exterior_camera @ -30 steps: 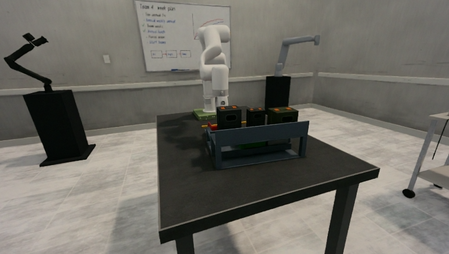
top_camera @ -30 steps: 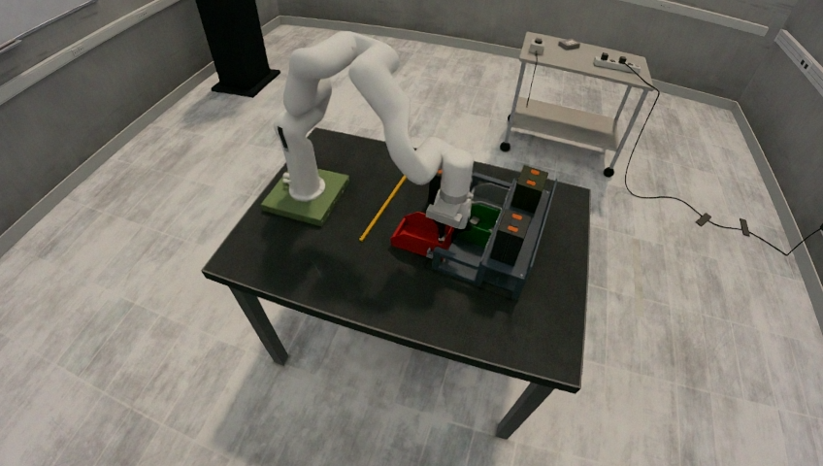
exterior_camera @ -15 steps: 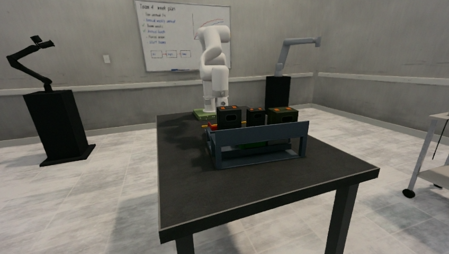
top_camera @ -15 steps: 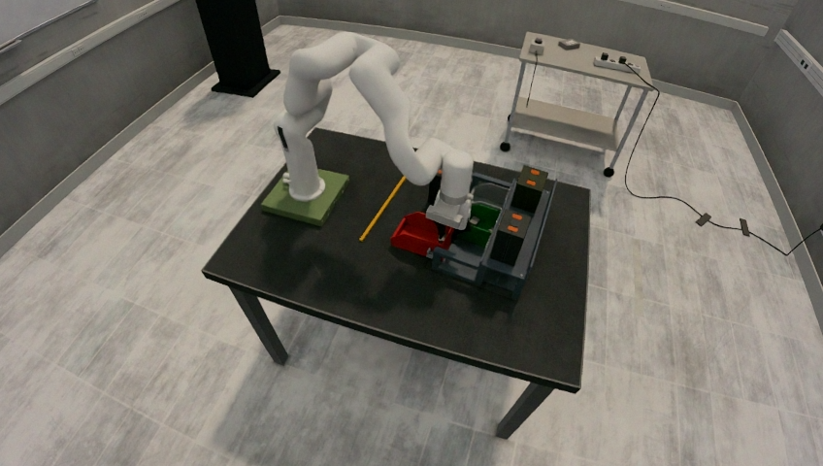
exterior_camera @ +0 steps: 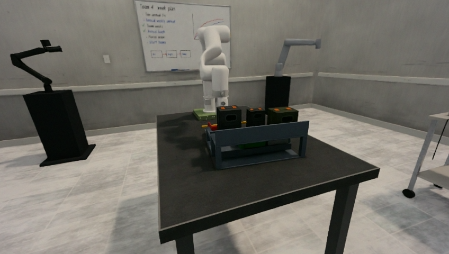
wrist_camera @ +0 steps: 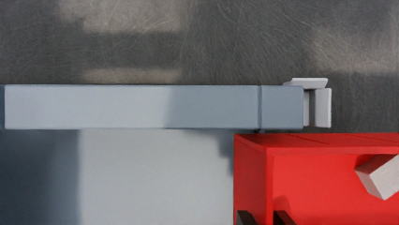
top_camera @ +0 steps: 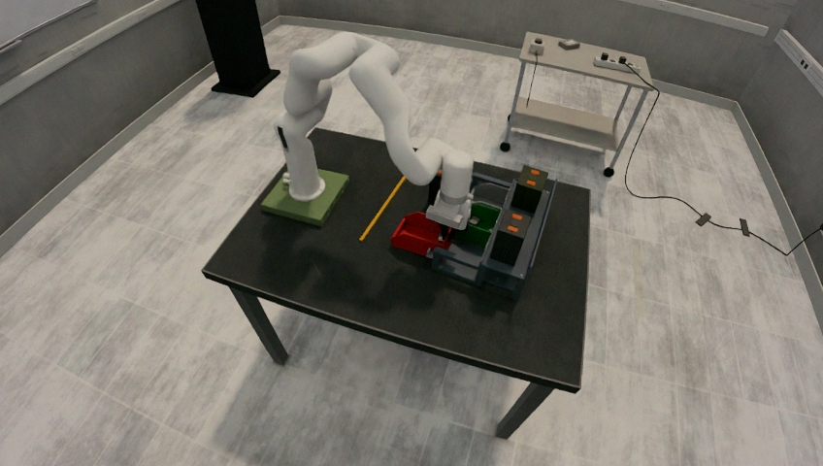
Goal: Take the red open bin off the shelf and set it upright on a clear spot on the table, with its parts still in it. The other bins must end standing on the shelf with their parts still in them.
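Note:
The red open bin (top_camera: 414,235) (exterior_camera: 212,126) (wrist_camera: 323,183) is upright at the robot-side end of the blue-grey shelf (top_camera: 545,215) (exterior_camera: 261,134) (wrist_camera: 117,107), mostly sticking out past it. A whitish block (wrist_camera: 380,177) lies in the bin; the rest of its inside is cut off in the wrist view. My gripper (top_camera: 444,235) (wrist_camera: 265,219) points down with its fingers close together, one on each side of the bin's end wall. A narrow gap shows on the outer side, so the fingers look not clamped. A green bin (top_camera: 483,216) (exterior_camera: 253,145) with a part in it stands on the shelf beside the gripper.
Tall dark boxes with orange tabs (top_camera: 509,239) (exterior_camera: 229,118) stand at the shelf's far side, another (top_camera: 529,190) (exterior_camera: 282,116) farther along. A narrower dark box (exterior_camera: 255,117) shows between them. A yellow rod (top_camera: 380,211) lies on the black table (top_camera: 346,300) between the robot base and the red bin.

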Available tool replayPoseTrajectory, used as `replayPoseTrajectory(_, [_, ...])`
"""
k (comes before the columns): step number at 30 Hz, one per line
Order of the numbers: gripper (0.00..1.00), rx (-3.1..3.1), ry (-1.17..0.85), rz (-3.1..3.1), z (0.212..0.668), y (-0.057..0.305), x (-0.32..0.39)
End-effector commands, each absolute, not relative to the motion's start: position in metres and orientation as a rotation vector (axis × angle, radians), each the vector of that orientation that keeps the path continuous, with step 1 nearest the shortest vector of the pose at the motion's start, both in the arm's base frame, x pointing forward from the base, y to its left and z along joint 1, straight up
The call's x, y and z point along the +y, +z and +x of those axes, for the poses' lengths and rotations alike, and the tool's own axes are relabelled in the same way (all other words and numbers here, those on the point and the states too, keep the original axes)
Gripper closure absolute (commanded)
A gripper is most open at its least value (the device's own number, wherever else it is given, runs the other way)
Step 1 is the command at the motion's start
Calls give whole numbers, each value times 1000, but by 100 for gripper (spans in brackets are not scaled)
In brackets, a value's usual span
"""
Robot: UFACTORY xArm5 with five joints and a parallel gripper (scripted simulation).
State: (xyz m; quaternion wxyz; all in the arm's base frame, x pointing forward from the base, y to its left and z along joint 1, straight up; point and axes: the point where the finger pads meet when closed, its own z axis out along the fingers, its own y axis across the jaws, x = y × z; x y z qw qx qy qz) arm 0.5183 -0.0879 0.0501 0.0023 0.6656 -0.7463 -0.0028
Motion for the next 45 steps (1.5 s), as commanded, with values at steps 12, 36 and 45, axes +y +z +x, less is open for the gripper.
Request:
replayPoseTrajectory(12, [88, -2343, -3, 2090, 520, 52, -88])
replayPoseTrajectory(36, [91, -2343, -3, 2090, 520, 52, -88])
replayPoseTrajectory(45, [92, -2343, -3, 2090, 520, 52, -88])
